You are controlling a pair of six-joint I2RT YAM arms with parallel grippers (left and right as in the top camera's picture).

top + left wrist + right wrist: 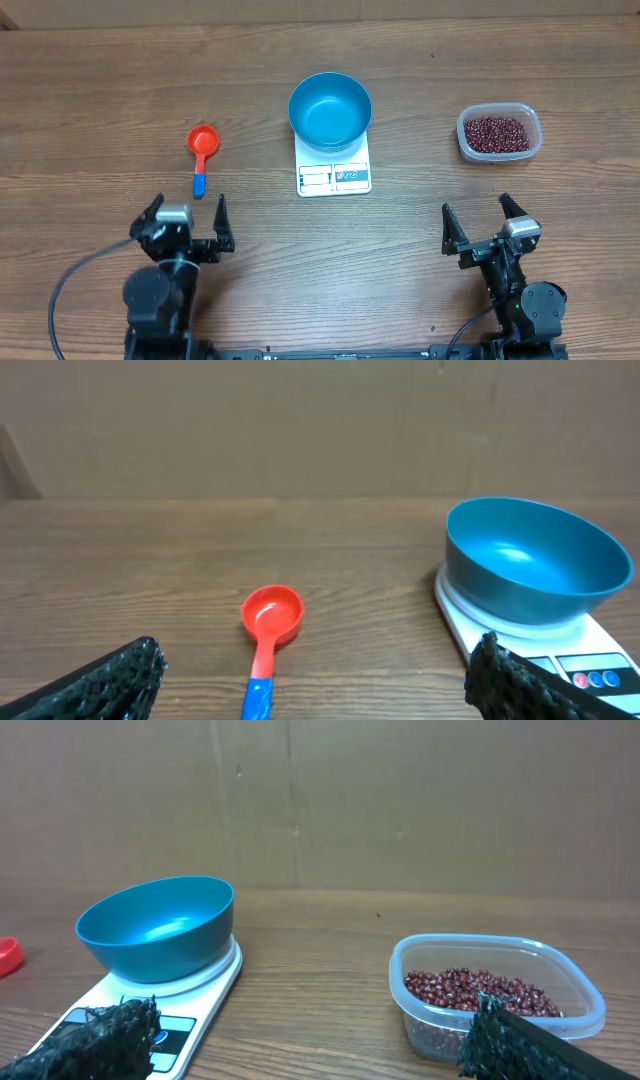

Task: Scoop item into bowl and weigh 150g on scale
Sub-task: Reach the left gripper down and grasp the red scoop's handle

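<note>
An empty light blue bowl (330,109) (535,559) (157,927) stands on the white scale (334,176) (590,665) (190,1010) at the table's middle. Dark red beans (494,131) (480,992) fill a clear plastic tub (499,133) (500,995) at the right. A red scoop with a blue handle (202,155) (268,635) lies left of the scale. My left gripper (187,220) (322,685) stands open just short of the scoop's handle, holding nothing. Near the front right, my right gripper (480,222) (310,1035) is open and empty, well short of the tub.
The brown wooden table (100,90) runs back to a cardboard wall (300,420). Both arm bases (160,300) (525,305) sit at the front edge, with a black cable (70,280) looping at the left.
</note>
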